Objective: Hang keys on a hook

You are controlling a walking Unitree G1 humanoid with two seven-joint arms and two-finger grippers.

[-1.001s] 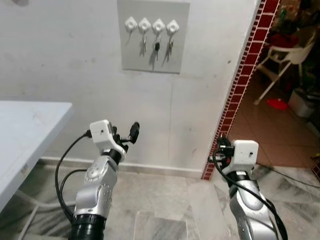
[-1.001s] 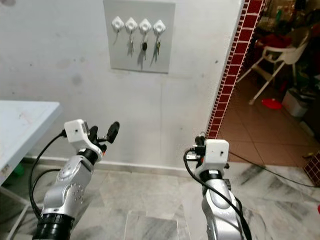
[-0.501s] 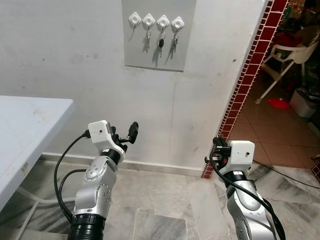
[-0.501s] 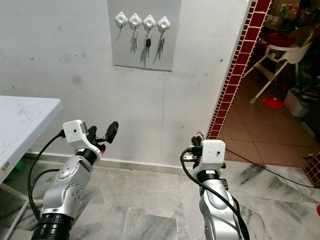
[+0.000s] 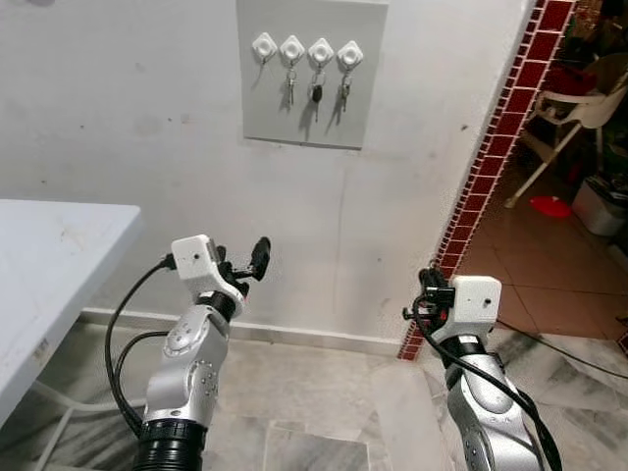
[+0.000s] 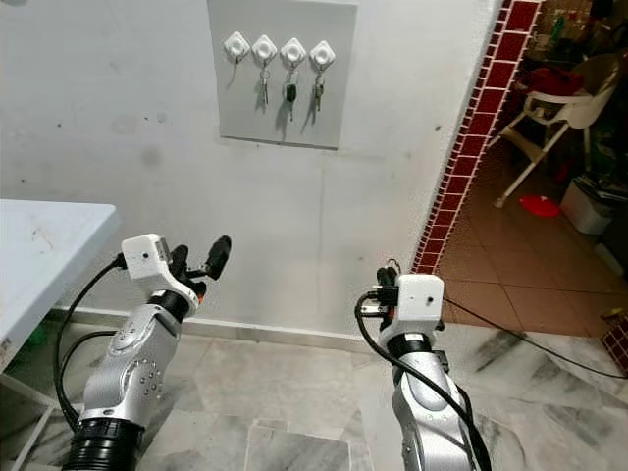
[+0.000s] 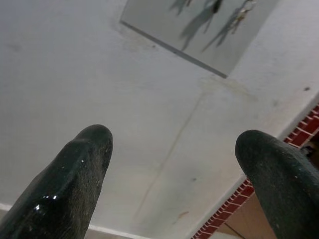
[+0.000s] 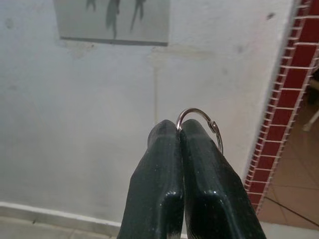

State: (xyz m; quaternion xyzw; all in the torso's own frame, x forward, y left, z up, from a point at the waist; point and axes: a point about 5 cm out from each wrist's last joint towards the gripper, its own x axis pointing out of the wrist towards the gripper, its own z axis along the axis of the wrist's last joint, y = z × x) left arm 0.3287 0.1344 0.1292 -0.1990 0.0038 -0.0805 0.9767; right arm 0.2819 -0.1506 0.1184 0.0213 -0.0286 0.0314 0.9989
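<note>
Facing a white wall, the right gripper (image 8: 178,130) pinches a thin silver key ring (image 8: 201,120); left gripper (image 7: 172,144) gapes empty.

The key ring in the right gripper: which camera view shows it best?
The right wrist view: the metal key ring arches out above the shut fingertips of the right gripper. In the eye views the ring shows only small; the left wrist view looks at the wall.

Left gripper (image 7: 172,149): two black fingers (image 7: 70,184) are being held wide apart, nothing between them. White wall (image 7: 75,74): being faced beyond the fingertips. Grey panel (image 7: 199,30): being shown on the wall, with hanging keys (image 7: 239,12) blurred. Red brick edging (image 7: 304,127): being shown at the wall's end.
</note>
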